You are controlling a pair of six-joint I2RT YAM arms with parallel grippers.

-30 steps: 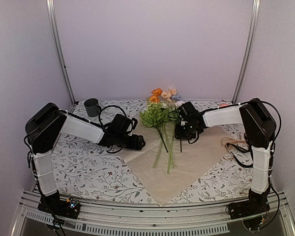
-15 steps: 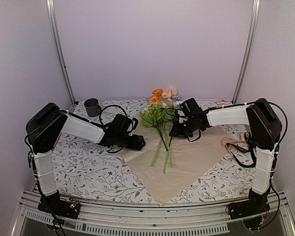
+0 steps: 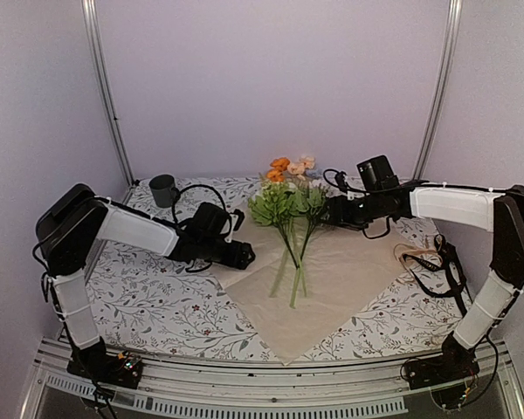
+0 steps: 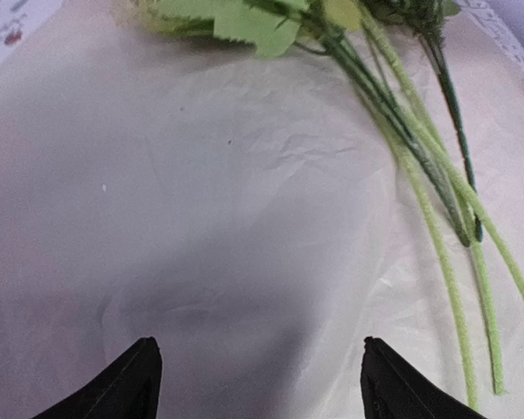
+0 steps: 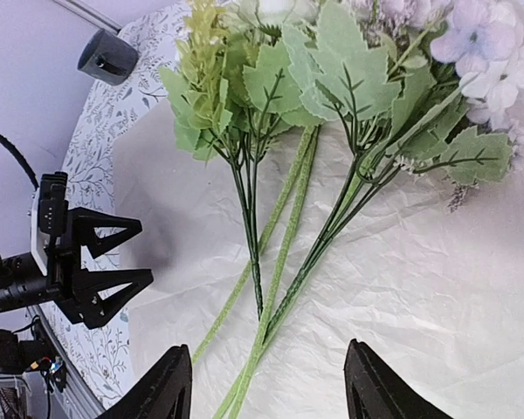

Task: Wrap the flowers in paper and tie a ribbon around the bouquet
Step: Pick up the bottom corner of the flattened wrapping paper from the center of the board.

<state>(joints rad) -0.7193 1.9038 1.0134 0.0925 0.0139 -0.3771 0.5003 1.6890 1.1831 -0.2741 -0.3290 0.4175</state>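
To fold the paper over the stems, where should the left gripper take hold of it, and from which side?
Probably its left corner, approached low from the left. The paper lies flat under the flowers, so only the edges offer a lip, and that corner is nearest the open left gripper.

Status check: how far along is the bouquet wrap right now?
Done: the artificial flowers with green stems lie on the flat pale beige paper sheet. In hand: nothing; the left hand hovers open over the paper, the right hand open above the stems. Left: rolling the paper into a cone and tying it.
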